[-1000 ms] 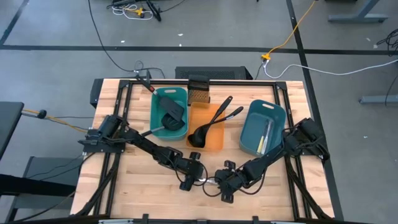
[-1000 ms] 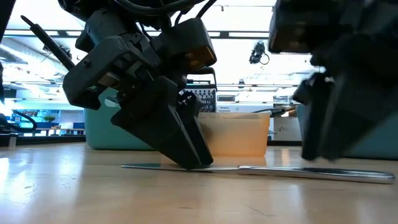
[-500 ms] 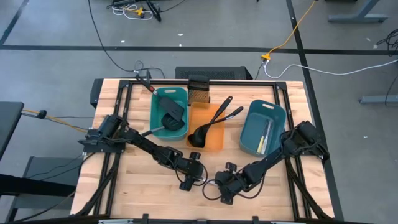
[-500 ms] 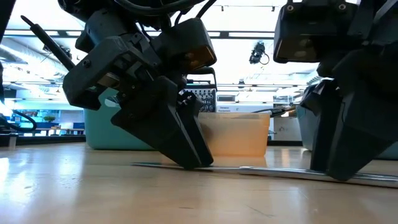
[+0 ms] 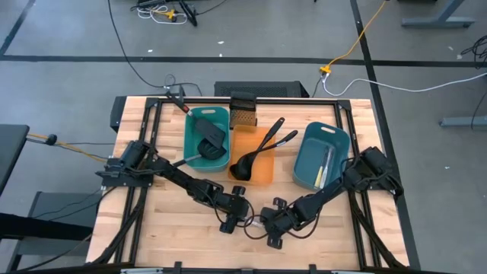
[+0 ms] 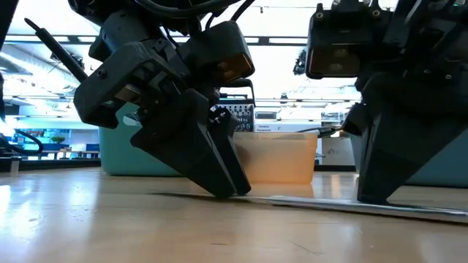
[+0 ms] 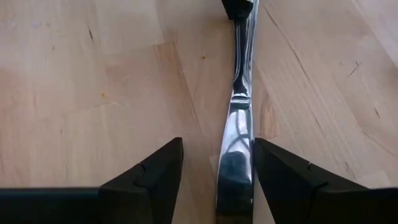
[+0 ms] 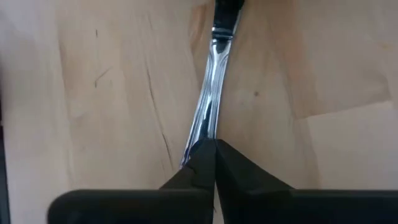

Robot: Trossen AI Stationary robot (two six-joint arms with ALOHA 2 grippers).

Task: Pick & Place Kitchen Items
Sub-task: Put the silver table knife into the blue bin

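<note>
1. High view: both arms low over the bare wood on the near side of the orange tray [image 5: 262,171]; left gripper [image 5: 230,221] and right gripper [image 5: 272,230] close together, well apart from that tray.
2. Silvery knife [image 6: 351,207] flat on the table between the two grippers, nearer than the orange tray.
3. Left wrist view: fingers [image 7: 155,174] spread, straddling one end of the knife, not pinching it.
4. Right wrist view: fingertips [image 8: 214,158] pressed together over the knife's other end; closed on it, judging by the thin shaft running out between them.
5. Ladles [image 5: 247,164] in the orange tray, spatulas [image 5: 207,137] in the teal tray [image 5: 192,144] left of it, pale cutlery [image 5: 326,166] in the blue tray [image 5: 306,160] to its right.
6. Step in hand, by judgement: pickup of the knife, last loose item.
7. Next: lift clear with a firm hold, left gripper out of the way, carry toward the blue tray.
</note>
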